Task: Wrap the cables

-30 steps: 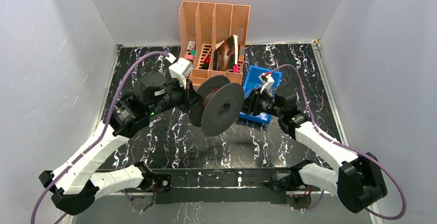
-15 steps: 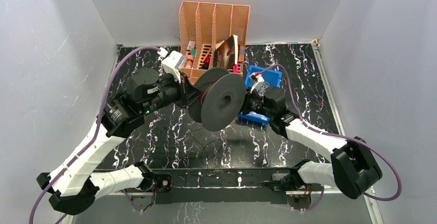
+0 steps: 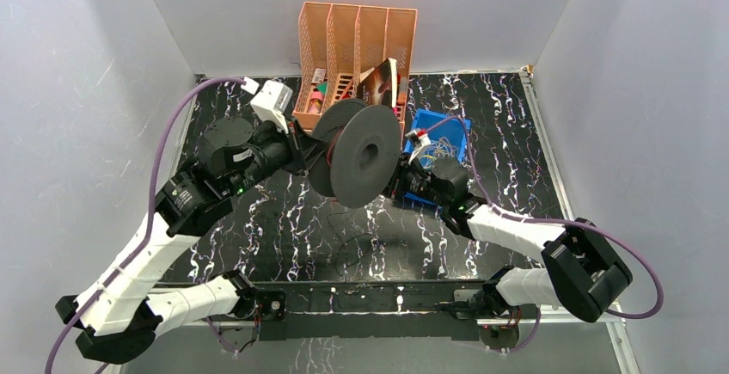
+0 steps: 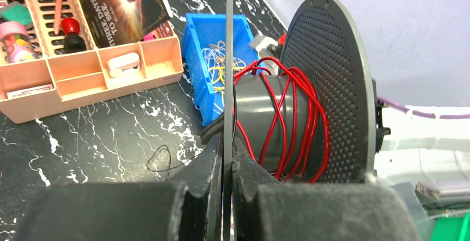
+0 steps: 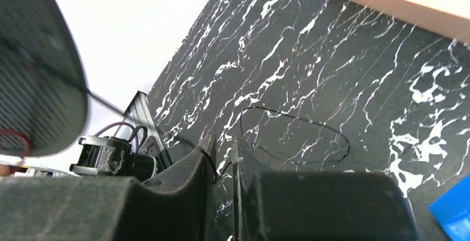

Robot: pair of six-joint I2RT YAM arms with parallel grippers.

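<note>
while the left fingers (image 4: 220,153) are clenched tight on the rim of one disc of the dark grey spool (image 3: 365,155), the whole spool hangs in the air over the middle of the bench (image 3: 258,219), a bit toward the far edge, with both discs standing on edge. the red cable (image 4: 294,119) is looped loosely around the spool's core in several uneven turns, between the two discs.

the right fingers (image 5: 209,166) sit just on the other side of the spool, nearly together with only a thin slit left. a black cable (image 5: 299,120) runs down from the spool side into that slit, then lies in a loose loop on the bench between the middle and the near edge. can't tell whether it's actually pinched or just passing through.

a blue bin (image 3: 462,125) sits near the far edge, just right of the orange organizer (image 3: 357,30), with a tangle of yellow cables (image 4: 213,63) inside it.
</note>
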